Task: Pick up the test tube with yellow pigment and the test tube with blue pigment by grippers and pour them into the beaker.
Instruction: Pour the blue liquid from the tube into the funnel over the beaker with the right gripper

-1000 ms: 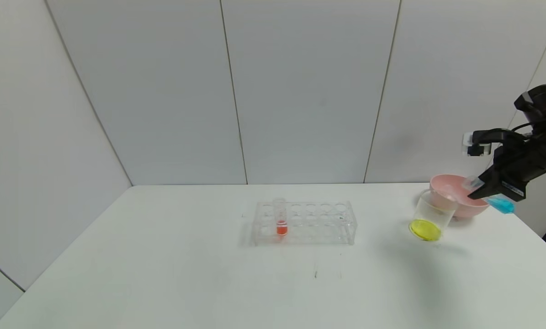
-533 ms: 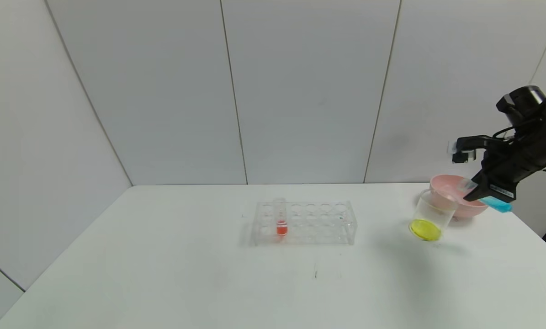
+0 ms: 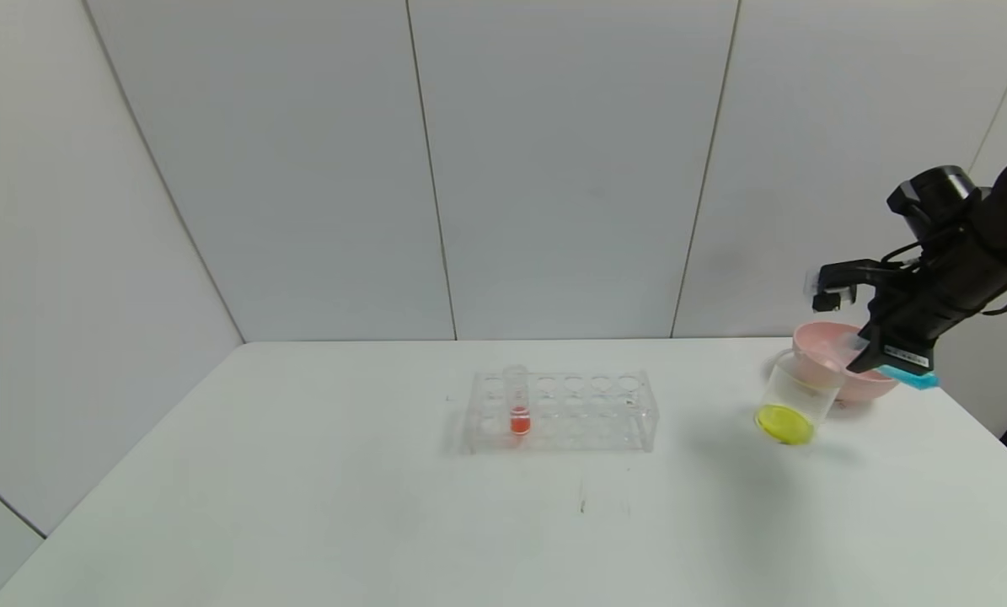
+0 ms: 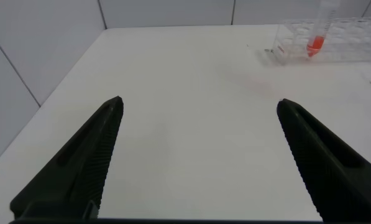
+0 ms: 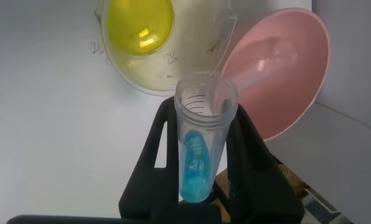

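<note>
The test tube with blue pigment [image 3: 914, 378] is tilted almost level, its open mouth toward the beaker [image 3: 798, 389] and above the pink bowl's near rim. My right gripper [image 3: 881, 361] is shut on it around the middle. In the right wrist view the blue liquid sits in the tube's [image 5: 201, 155] lower end between the black fingers [image 5: 163, 143]. The beaker [image 5: 149, 71] holds yellow liquid at its bottom. No tube with yellow pigment shows. My left gripper [image 4: 199, 106] is open over bare table at the left.
A pink bowl [image 3: 870, 386] stands just behind the beaker, with a clear empty tube [image 5: 266, 59] lying in it. A clear rack [image 3: 591, 410] at mid-table holds a tube of orange-red liquid [image 3: 517, 409]. The table's right edge is close to the bowl.
My right gripper has moved left toward the beaker with the blue tube, and its wrist has stayed at about the same height. The tube's mouth now sits nearer the beaker's rim.
</note>
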You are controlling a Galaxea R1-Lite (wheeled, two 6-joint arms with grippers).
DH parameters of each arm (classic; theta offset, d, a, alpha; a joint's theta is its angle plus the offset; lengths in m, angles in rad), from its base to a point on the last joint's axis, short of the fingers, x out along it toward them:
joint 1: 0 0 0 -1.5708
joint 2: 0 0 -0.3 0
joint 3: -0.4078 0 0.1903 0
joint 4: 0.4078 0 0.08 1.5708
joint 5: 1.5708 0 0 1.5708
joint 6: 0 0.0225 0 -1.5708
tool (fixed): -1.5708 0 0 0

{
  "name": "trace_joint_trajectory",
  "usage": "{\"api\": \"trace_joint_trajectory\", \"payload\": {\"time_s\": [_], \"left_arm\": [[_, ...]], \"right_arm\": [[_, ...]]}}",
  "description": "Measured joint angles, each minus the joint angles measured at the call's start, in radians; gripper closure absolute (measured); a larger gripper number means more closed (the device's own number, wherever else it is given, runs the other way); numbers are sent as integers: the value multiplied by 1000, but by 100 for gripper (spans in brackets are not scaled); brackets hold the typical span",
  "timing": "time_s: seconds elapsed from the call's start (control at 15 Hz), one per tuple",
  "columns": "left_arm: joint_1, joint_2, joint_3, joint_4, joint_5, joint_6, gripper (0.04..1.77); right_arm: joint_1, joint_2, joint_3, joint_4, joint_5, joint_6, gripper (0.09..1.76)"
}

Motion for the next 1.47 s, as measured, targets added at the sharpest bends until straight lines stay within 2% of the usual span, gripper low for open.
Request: {"api": "trace_joint_trajectory", "payload": {"time_s": [0.67, 1.2, 1.47], "left_arm": [[0, 0, 0, 0, 0, 0, 5], [0, 0, 0, 0, 0, 0, 5], [1, 0, 0, 0, 0, 0, 5]], "right_arm": [[57, 1, 0, -14, -236, -66, 135], [98, 5, 0, -9, -328, -77, 135], [101, 11, 0, -16, -341, -83, 135]]}}
